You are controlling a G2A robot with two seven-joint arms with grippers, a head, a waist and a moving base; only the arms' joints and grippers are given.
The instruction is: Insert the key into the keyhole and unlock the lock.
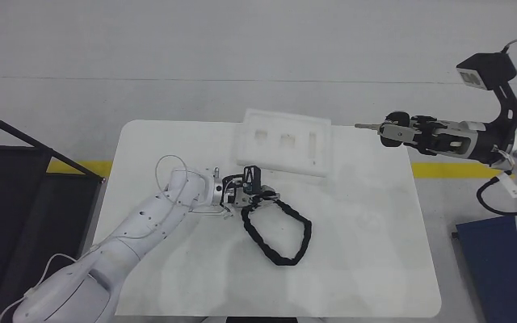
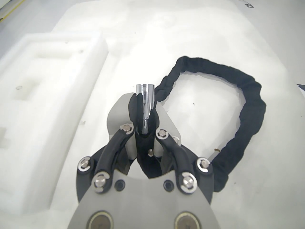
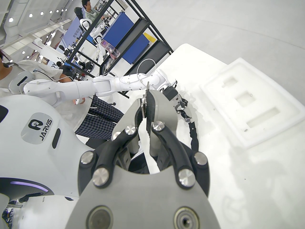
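Observation:
A black fabric-sleeved chain lock point(image 1: 279, 234) lies looped on the white table point(image 1: 363, 258). Its chrome lock cylinder point(image 2: 145, 98) stands out from my left gripper point(image 2: 143, 103), which is shut on it well above the table, near the loop's upper left end point(image 1: 246, 194). My right gripper point(image 1: 388, 129) hangs in the air past the table's far right corner, well apart from the lock. It is shut on a small metal key point(image 3: 144, 102), whose tip point(image 1: 363, 126) points left towards the foam tray. The chain point(image 3: 194, 134) and the left gripper point(image 3: 178, 106) appear farther off in the right wrist view.
A white foam tray point(image 1: 284, 141) with three recesses sits at the table's far edge, just behind the left gripper. A black rack point(image 1: 32, 186) stands left of the table and a blue cabinet point(image 1: 489, 258) to its right.

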